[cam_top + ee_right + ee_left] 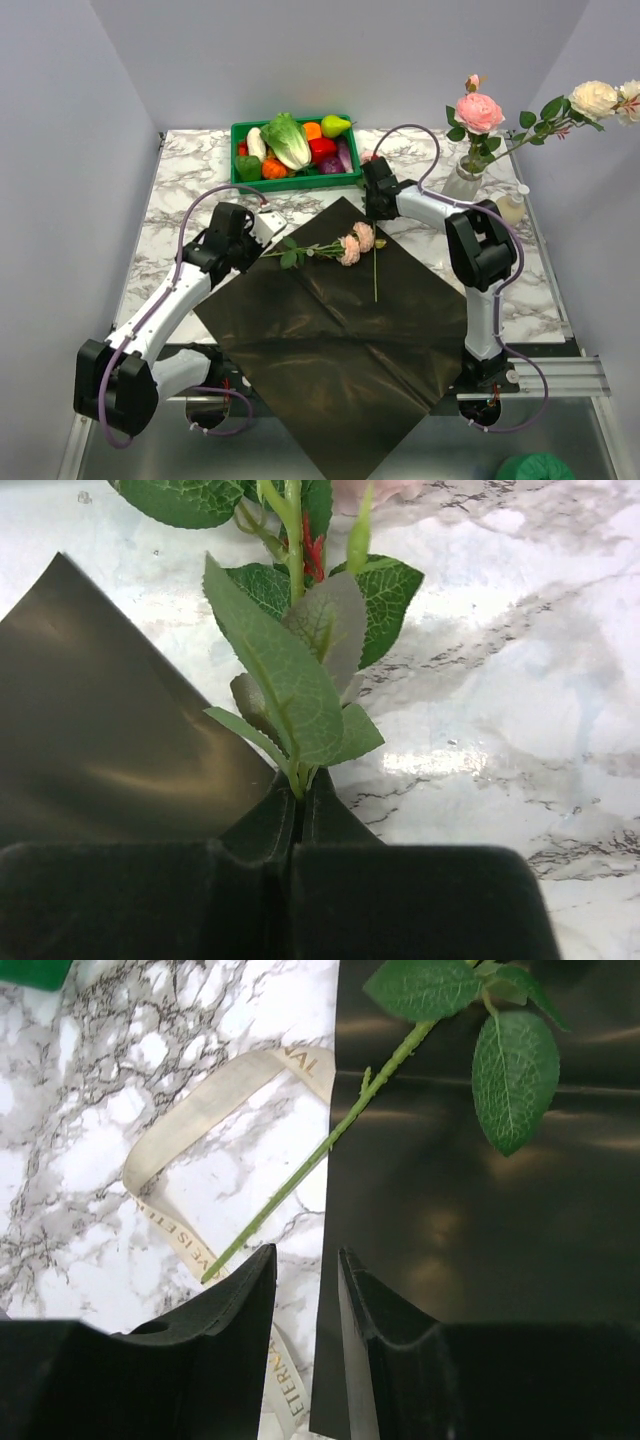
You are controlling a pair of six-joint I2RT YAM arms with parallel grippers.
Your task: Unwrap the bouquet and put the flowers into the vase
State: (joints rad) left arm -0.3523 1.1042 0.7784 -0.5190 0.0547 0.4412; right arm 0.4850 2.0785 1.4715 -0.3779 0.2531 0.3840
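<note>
The dark wrapping paper lies spread flat, and the bouquet is undone. On the paper's far part lie pink flowers, their leafy stem running left. My right gripper is at the paper's far corner, shut on a leafy green flower stem whose leaves rise just past the fingertips. My left gripper hovers open over the paper's left edge, with nothing between its fingers. A bare stem end and the cream ribbon lie ahead of it. The white vase holds a pink rose and a cream bloom.
A green tray of toy vegetables stands at the back centre. A small beige bottle stands right of the vase. The thin lower part of the stem in my right gripper lies on the paper. The paper overhangs the near table edge.
</note>
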